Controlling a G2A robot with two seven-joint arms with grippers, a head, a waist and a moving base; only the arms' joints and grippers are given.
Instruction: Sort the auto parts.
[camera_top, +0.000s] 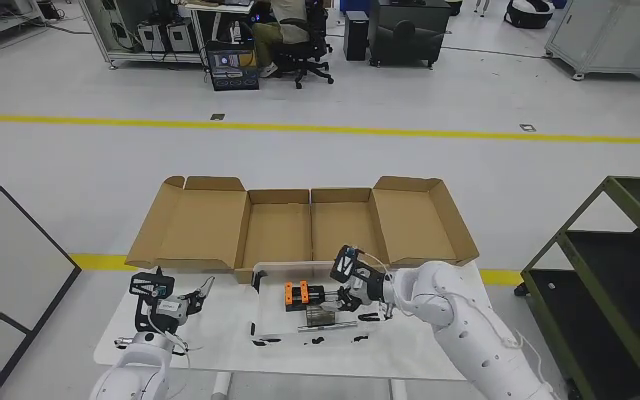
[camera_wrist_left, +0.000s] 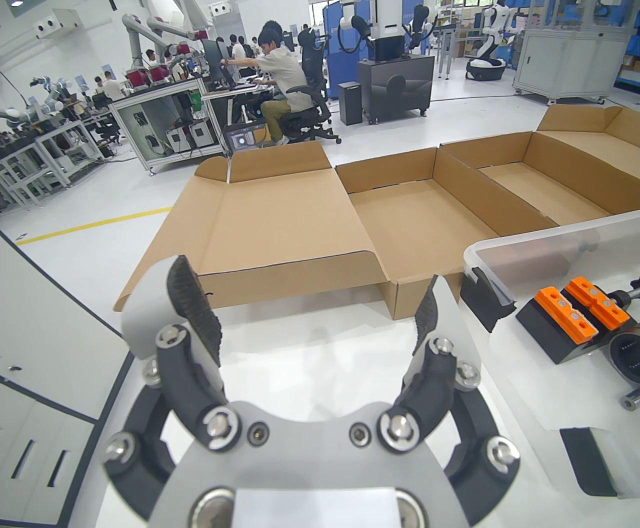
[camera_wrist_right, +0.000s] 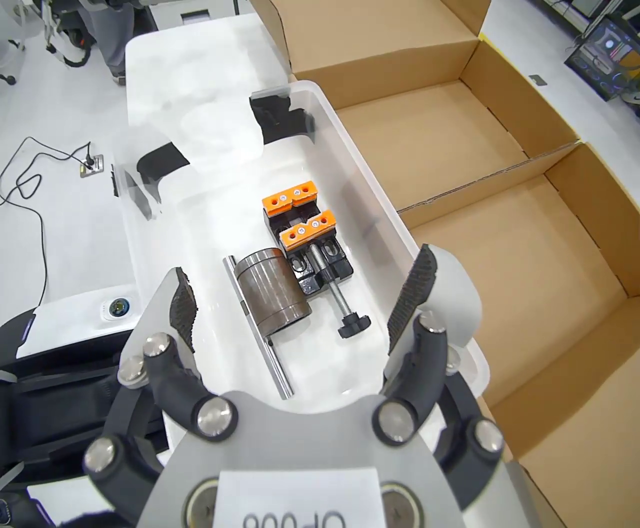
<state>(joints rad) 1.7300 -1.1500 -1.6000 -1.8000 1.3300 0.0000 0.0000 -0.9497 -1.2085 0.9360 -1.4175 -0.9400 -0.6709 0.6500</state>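
Observation:
A clear plastic bin (camera_wrist_right: 360, 165) (camera_top: 262, 272) (camera_wrist_left: 505, 245) on the white table holds a small black vise with orange jaw pads (camera_wrist_right: 305, 235) (camera_top: 301, 294) (camera_wrist_left: 575, 320), a dark metal cylinder (camera_wrist_right: 272, 292) (camera_top: 318, 317) and a thin steel rod (camera_wrist_right: 257, 330). My right gripper (camera_wrist_right: 300, 300) (camera_top: 352, 293) hangs open above the bin's right end, over the cylinder and the vise screw. My left gripper (camera_wrist_left: 310, 305) (camera_top: 200, 292) stands open and empty over bare table left of the bin.
Behind the bin lies an open cardboard box (camera_top: 300, 225) (camera_wrist_left: 425, 210) (camera_wrist_right: 500, 165) with two compartments and flaps folded out to both sides. A dark green rack (camera_top: 590, 290) stands to the right of the table. Bare tabletop (camera_top: 215, 345) lies left of the bin.

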